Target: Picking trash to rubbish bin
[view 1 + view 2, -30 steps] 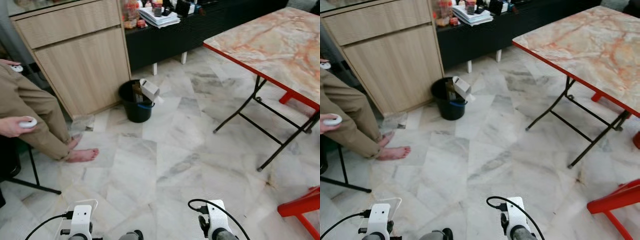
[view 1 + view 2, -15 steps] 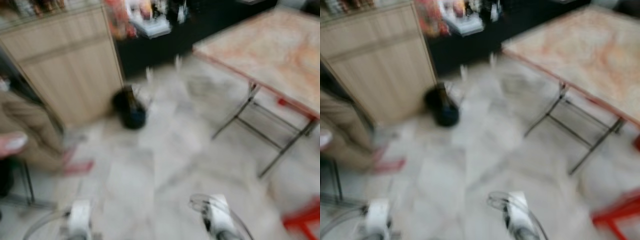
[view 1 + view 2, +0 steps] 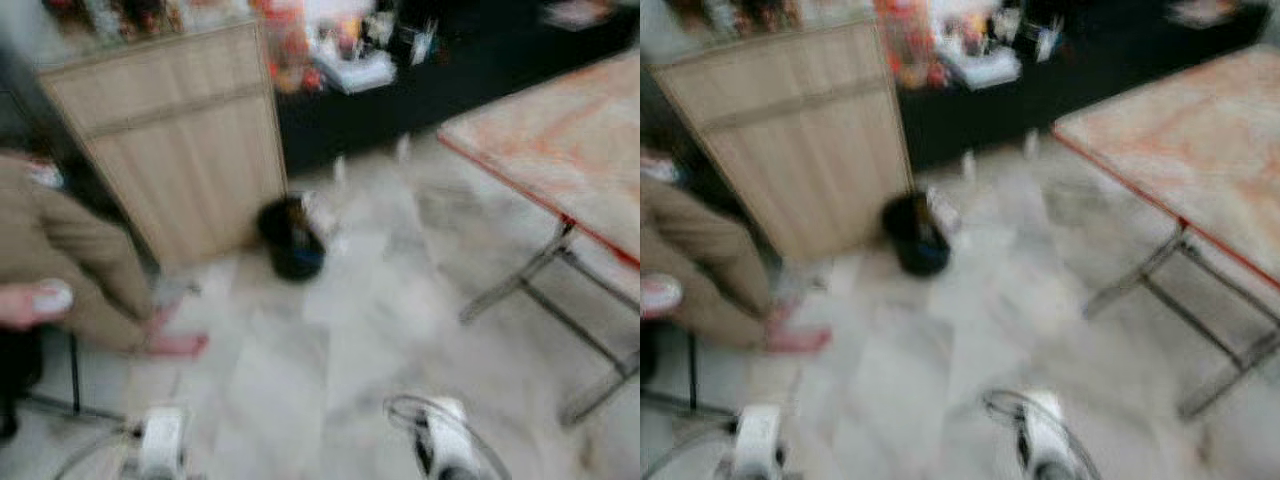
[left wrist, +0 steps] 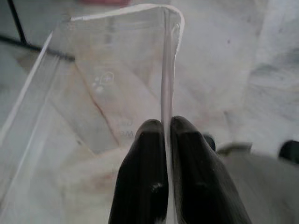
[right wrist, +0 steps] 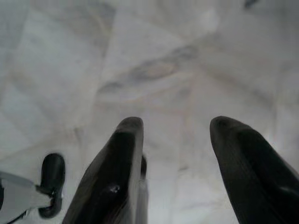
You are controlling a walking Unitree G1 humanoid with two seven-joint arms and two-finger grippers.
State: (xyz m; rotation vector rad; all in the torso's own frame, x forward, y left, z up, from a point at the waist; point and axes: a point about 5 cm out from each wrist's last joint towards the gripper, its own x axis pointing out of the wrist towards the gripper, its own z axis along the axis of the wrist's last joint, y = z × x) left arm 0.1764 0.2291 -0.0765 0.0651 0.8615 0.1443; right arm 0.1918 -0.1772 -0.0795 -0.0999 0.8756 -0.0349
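Both head views are smeared with motion blur, and against a second ago the whole scene has slid: the bin sits a little further right and lower in my sight, and the table has drifted toward the right edge. That is my head moving as I walk or turn, not the furniture. I judge I am closing on the bin with my load, so the drop is still ahead of me.

At far left a person sits with a hand (image 3: 28, 303) holding something white and a bare foot (image 3: 176, 345) on the marble floor (image 3: 300, 380). Right of them stands the wooden cabinet (image 3: 175, 140), and just beside its corner the black rubbish bin (image 3: 293, 238), with something pale at its rim that is too blurred to name.

My left gripper (image 4: 164, 135) hangs low near my body, fingers pinched tight on the edge of a clear plastic container (image 4: 112, 70), the trash I am carrying. My right gripper (image 5: 175, 135) hangs over bare floor, fingers spread apart with nothing between them. Further right stands the folding table (image 3: 560, 150) with its red-edged marbled top.
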